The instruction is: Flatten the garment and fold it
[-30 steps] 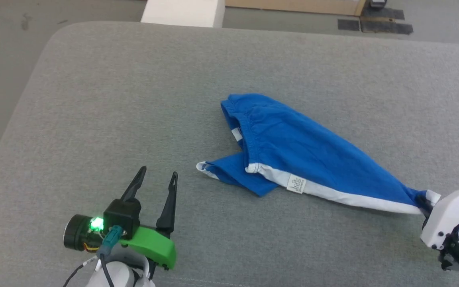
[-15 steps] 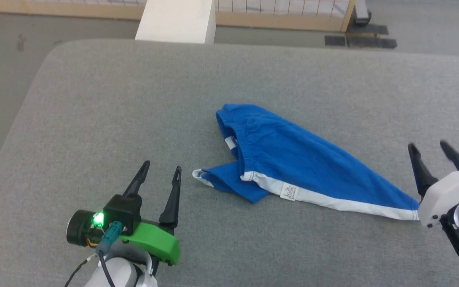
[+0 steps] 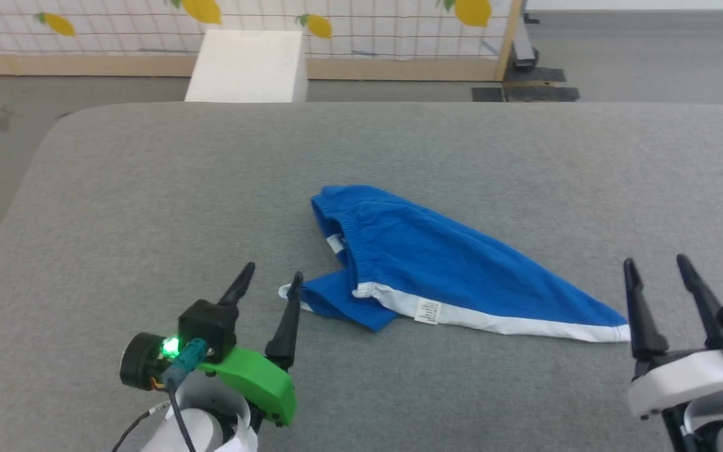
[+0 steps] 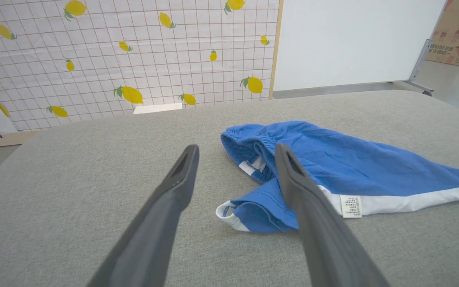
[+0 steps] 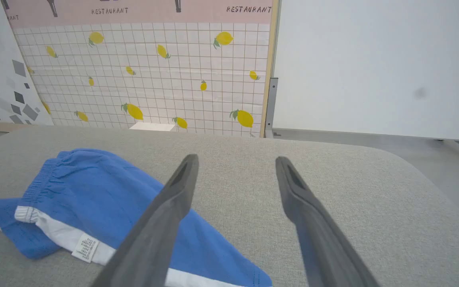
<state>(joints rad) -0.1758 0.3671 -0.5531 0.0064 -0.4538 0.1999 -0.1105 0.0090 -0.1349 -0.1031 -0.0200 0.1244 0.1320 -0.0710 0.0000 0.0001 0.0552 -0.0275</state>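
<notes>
The shorts (image 3: 449,270) are laid out in a lopsided wedge near the middle of the grey padded table (image 3: 148,188), nowhere near flat yet tbh. The long axis is run from the bunched waistband at the far left down to a pointed corner at the near right, with the white trim (image 3: 512,324) along the near edge and a little label (image 3: 427,311) sewn on it. The left gripper (image 3: 273,271) is held with its fingers apart and nothing in it. In the left wrist view, the small white-edged corner at the near left is seen lying between its fingers. The right gripper (image 3: 654,260) is spread wide and empty too, just beside the pointed right corner. So each end is covered by its own arm, neither can really be called nearer, and a pull along that axis is probably what's called for.
</notes>
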